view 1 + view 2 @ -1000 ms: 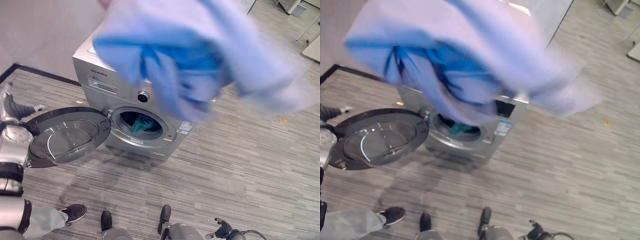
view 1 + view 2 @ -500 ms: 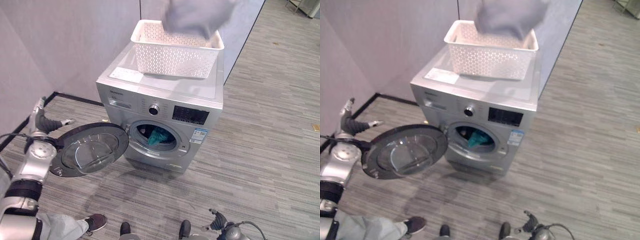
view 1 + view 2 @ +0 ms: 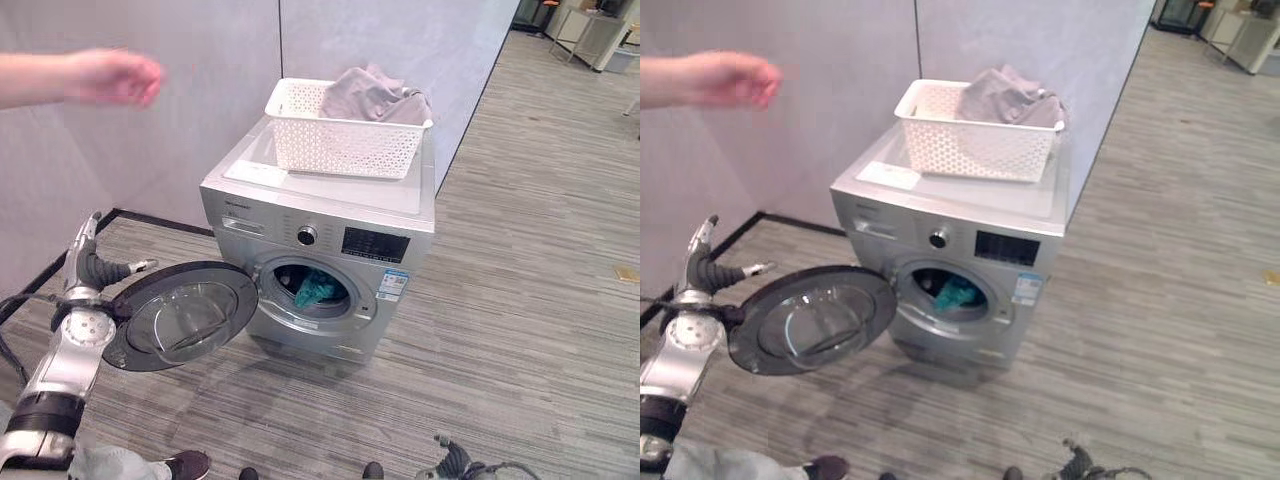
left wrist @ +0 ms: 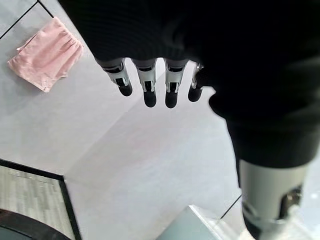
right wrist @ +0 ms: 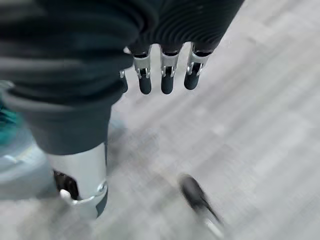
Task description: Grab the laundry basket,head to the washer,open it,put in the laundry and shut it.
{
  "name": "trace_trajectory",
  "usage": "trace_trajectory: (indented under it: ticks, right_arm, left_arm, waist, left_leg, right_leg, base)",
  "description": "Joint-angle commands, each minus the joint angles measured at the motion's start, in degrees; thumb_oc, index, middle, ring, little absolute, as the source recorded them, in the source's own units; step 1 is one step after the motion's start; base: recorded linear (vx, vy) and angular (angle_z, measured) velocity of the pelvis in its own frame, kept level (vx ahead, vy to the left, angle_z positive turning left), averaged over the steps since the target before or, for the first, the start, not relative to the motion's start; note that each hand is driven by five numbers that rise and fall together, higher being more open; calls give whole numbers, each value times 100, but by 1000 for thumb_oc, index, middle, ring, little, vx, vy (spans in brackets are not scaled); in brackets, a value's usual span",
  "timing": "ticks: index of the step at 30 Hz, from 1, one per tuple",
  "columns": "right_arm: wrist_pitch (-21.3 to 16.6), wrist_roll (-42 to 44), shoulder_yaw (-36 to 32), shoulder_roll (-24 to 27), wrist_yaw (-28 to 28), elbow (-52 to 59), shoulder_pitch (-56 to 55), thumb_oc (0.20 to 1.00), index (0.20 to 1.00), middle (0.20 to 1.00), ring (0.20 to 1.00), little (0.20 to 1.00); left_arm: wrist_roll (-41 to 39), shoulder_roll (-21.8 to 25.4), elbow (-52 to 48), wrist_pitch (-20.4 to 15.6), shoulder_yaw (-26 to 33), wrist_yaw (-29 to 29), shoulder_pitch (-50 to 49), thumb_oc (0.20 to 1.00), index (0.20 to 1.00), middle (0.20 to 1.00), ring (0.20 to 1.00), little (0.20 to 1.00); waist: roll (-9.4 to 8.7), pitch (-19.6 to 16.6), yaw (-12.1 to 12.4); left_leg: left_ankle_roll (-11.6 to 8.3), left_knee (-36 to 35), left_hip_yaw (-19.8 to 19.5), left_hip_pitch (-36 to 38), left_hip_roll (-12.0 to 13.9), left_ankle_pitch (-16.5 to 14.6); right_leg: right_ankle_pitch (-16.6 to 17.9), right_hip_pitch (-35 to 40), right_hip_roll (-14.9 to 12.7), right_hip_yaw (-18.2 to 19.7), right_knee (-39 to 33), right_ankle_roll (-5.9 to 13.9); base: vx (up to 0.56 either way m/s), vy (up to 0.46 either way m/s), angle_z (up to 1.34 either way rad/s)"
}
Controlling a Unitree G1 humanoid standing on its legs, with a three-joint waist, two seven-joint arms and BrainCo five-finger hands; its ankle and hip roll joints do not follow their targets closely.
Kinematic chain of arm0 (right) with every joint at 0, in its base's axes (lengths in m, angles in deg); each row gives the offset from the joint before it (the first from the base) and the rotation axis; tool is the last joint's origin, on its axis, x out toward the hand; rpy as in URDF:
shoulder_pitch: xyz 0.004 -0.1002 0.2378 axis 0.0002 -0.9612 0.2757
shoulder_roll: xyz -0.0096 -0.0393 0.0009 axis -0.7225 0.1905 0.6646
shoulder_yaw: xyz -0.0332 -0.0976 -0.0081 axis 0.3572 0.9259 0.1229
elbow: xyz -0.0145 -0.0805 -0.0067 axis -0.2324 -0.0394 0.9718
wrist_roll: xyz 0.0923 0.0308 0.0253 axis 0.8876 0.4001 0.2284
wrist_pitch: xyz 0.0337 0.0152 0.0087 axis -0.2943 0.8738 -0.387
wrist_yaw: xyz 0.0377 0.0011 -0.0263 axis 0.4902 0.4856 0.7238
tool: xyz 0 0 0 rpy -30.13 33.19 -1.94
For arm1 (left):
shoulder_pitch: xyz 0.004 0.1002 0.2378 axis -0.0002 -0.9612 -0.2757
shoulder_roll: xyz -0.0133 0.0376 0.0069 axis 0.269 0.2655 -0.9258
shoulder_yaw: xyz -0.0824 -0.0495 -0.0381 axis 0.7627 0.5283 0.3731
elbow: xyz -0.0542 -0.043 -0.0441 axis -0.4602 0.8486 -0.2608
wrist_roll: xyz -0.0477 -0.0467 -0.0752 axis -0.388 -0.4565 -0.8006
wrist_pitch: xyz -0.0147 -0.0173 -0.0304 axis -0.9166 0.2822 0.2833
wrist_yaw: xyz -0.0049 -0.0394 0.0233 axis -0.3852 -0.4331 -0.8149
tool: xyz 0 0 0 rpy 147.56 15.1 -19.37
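The silver washer (image 3: 330,215) stands against the grey wall with its round door (image 3: 185,315) swung wide open to the left. A teal cloth (image 3: 315,292) lies in the drum opening. On the washer's top sits the white laundry basket (image 3: 340,140) with a grey cloth (image 3: 375,95) heaped in its right half. My left hand (image 3: 95,268) is open, fingers straight (image 4: 145,87), just beside the door's outer rim. My right hand (image 3: 450,463) hangs low over the floor in front of the washer, its fingers (image 5: 167,75) straight and holding nothing.
A person's hand (image 3: 110,78) reaches in from the upper left, in front of the wall. A black strip (image 3: 150,218) edges the floor at the wall's foot, left of the washer. Striped grey floor stretches out to the right and front.
A blue cloth that covered the view a second ago is gone. The grey cloth has dropped from above the basket into it. The camera has lifted. A person's hand now shows at the upper left.
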Motion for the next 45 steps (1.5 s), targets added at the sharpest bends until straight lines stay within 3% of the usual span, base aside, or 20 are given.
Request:
trace_trajectory:
  ticks: [1, 2, 3, 5, 8, 10, 11, 13, 17, 18, 22, 31, 35, 36, 37, 38, 40, 41, 43, 45]
  right_arm:
    - [-196, 264, -1005, 600, -601, 891, 460, 1000, 1000, 1000, 1000, 1000]
    - [-179, 261, -1023, 616, -593, 922, 436, 1000, 1000, 1000, 1000, 1000]
    - [-258, 277, -1682, 965, -909, 1689, 399, 1000, 1000, 1000, 1000, 1000]
    - [-285, 266, -2386, 1268, -1269, 2289, 318, 1000, 1000, 1000, 1000, 1000]
    - [-385, 244, -3058, 1609, -1819, 2735, 539, 1000, 1000, 1000, 1000, 1000]
    - [-513, 277, -3627, 1879, -2151, 2993, 668, 1000, 1000, 1000, 1000, 1000]
    - [-596, 155, -3686, 2145, -2379, 3206, 1013, 1000, 1000, 1000, 1000, 1000]
    - [-625, 57, -3846, 2393, -2447, 3407, 1223, 1000, 1000, 1000, 1000, 1000]
    - [-622, 44, -3747, 3073, -2488, 3143, 1676, 1000, 1000, 1000, 1000, 1000]
    - [-582, 49, -3505, 3693, -2496, 2731, 2078, 1000, 1000, 1000, 1000, 1000]
    - [-500, 161, -3096, 4403, -2344, 2102, 2644, 1000, 1000, 1000, 1000, 1000]
    - [-235, -227, -1729, 5392, -1728, 1290, 4064, 1000, 1000, 1000, 1000, 1000]
    - [-349, 137, -994, 5609, -1370, 888, 4791, 1000, 1000, 1000, 1000, 1000]
    - [-449, 282, -671, 5686, -1175, 758, 4976, 1000, 1000, 1000, 1000, 1000]
    - [-467, 335, -576, 5787, -1063, 685, 5007, 1000, 1000, 1000, 1000, 1000]
    - [-471, 378, -370, 5932, -988, 674, 5167, 1000, 1000, 1000, 1000, 1000]
    - [-495, 457, -87, 6190, -801, 583, 5281, 1000, 1000, 1000, 1000, 1000]
    - [-497, 460, -63, 6192, -800, 577, 5308, 1000, 1000, 1000, 1000, 1000]
    - [-496, 394, 144, 6490, -488, 532, 5219, 1000, 1000, 1000, 1000, 1000]
    - [-519, 184, 813, 6466, -269, 112, 5704, 1000, 1000, 1000, 1000, 1000]
  left_arm:
    - [-139, -540, -729, -705, 81, -56, -72, 1000, 1000, 1000, 1000, 1000]
    - [-136, -556, -744, -696, 77, -60, -75, 1000, 1000, 1000, 1000, 1000]
    - [-521, -1025, -1061, -914, -62, -220, -193, 1000, 1000, 1000, 1000, 1000]
    - [-1104, -1522, -1303, -1110, -262, -360, -409, 1000, 1000, 1000, 1000, 1000]
    - [-1911, -1945, -1486, -1215, -851, -923, -742, 1000, 1000, 1000, 1000, 1000]
    - [-1900, -1856, -1411, -1252, -1309, -1220, -865, 1000, 1000, 1000, 1000, 1000]
    - [-2216, -1826, -1215, -1212, -1549, -1481, -948, 1000, 1000, 1000, 1000, 1000]
    - [-2466, -1793, -1238, -1178, -1733, -1700, -1015, 1000, 1000, 1000, 1000, 1000]
    - [-2441, -1655, -1331, -1213, -2087, -1943, -913, 1000, 1000, 1000, 1000, 1000]
    - [-2359, -1582, -1317, -1247, -2324, -2026, -789, 1000, 1000, 1000, 1000, 1000]
    - [-2167, -1446, -1321, -1268, -2609, -2046, -624, 1000, 1000, 1000, 1000, 1000]
    - [-1803, -1300, -1342, -1280, -2762, -2035, -495, 1000, 1000, 1000, 1000, 1000]
    - [-1824, -1361, -1224, -1258, -2806, -2067, -619, 1000, 1000, 1000, 1000, 1000]
    - [-1922, -1429, -1132, -1216, -2730, -2094, -772, 1000, 1000, 1000, 1000, 1000]
    - [-1986, -1443, -1093, -1211, -2704, -2104, -821, 1000, 1000, 1000, 1000, 1000]
    - [-2078, -1490, -1050, -1194, -2720, -2101, -812, 1000, 1000, 1000, 1000, 1000]
    - [-2181, -1596, -946, -1109, -2738, -2160, -785, 1000, 1000, 1000, 1000, 1000]
    - [-2181, -1600, -946, -1108, -2736, -2161, -782, 1000, 1000, 1000, 1000, 1000]
    - [-2221, -1605, -1051, -1056, -2720, -2348, -872, 1000, 1000, 1000, 1000, 1000]
    - [-2221, -1570, -1046, -1085, -2755, -2440, -981, 1000, 1000, 1000, 1000, 1000]
  waist:
    - [-311, 264, -76]
    - [-296, 237, -86]
    - [-343, 445, -125]
    - [-282, 407, -227]
    - [-277, 390, -95]
    - [-347, 391, -124]
    - [-333, 425, -85]
    - [-366, 436, -47]
    - [-316, 451, -56]
    - [-290, 482, -119]
    - [-367, 548, -206]
    - [-705, 632, -346]
    - [-935, 532, -382]
    - [-901, 464, -411]
    - [-917, 442, -403]
    - [-930, 462, -455]
    - [-964, 431, -614]
    - [-968, 420, -617]
    - [-900, 333, -752]
    - [-813, 312, -579]
  left_leg:
    - [283, 617, -201, -755, -30, -268]
    - [293, 672, -227, -826, -34, -277]
    - [272, 1475, -80, -1390, -115, -414]
    - [364, 1858, 483, -1665, 54, -596]
    - [622, 1789, -176, -1596, -507, -917]
    - [832, 1782, -279, -1506, -719, -1031]
    - [1071, 1646, -257, -1310, -911, -1148]
    - [1165, 1501, -263, -1098, -987, -1200]
    - [1144, 1270, -495, -894, -1039, -1162]
    - [1076, 1274, -701, -822, -1070, -1204]
    - [942, 1468, -1059, -744, -1147, -1394]
    - [698, 1870, -1708, -588, -1127, -1779]
    - [487, 1673, -2001, -381, -901, -1738]
    - [330, 1486, -2051, -225, -512, -1626]
    - [240, 1496, -1967, -235, -373, -1513]
    - [145, 1620, -1814, -406, -235, -1209]
    - [211, 1908, -830, -646, 169, -851]
    - [215, 1899, -826, -663, 158, -828]
    - [209, 1541, 222, -451, 619, -625]
    - [117, 1210, 121, -221, 658, -546]
  right_leg:
    - [-1139, 630, -668, 14, 246, 491]
    - [-1120, 600, -669, -3, 242, 491]
    - [-1122, 633, -759, -130, 248, 448]
    - [-1146, 634, -790, -310, 233, 427]
    - [-1133, 729, -978, -279, 462, 410]
    - [-1105, 665, -1144, -275, 1185, 399]
    - [-940, 300, -1324, -146, 2046, 381]
    - [-574, 25, -1450, -225, 2454, 417]
    - [-663, -174, -1339, -17, 1935, 470]
    - [-596, -237, -1242, 343, 1196, 539]
    - [-165, -460, -1351, 851, 414, 726]
    - [507, -608, -1499, 1314, 167, 959]
    - [128, -500, -1264, 1548, 387, 940]
    - [-293, -446, -953, 1428, 592, 794]
    - [-403, -395, -897, 1303, 636, 743]
    - [-458, -333, -870, 1137, 663, 682]
    - [-621, -135, -780, 814, 602, 582]
    - [-602, -154, -789, 819, 593, 580]
    - [-705, -50, -626, 634, 496, 505]
    - [-822, 58, -488, 733, 353, 463]
  base:
    - [-71, 38, -2]
    - [-170, 51, 6]
    - [-180, 68, 15]
    - [-74, 174, 66]
    - [138, 249, 52]
    - [186, 253, 14]
    - [197, 291, 110]
    - [156, 157, 43]
    - [152, -13, 15]
    - [236, -104, 57]
    - [163, -110, 82]
    - [160, -212, 77]
    - [148, -336, 13]
    - [241, -487, 21]
    - [170, -484, 27]
    - [71, -318, 37]
    - [18, -265, 50]
    - [-3, -211, 118]
    - [66, -204, 104]
    - [113, -158, 24]
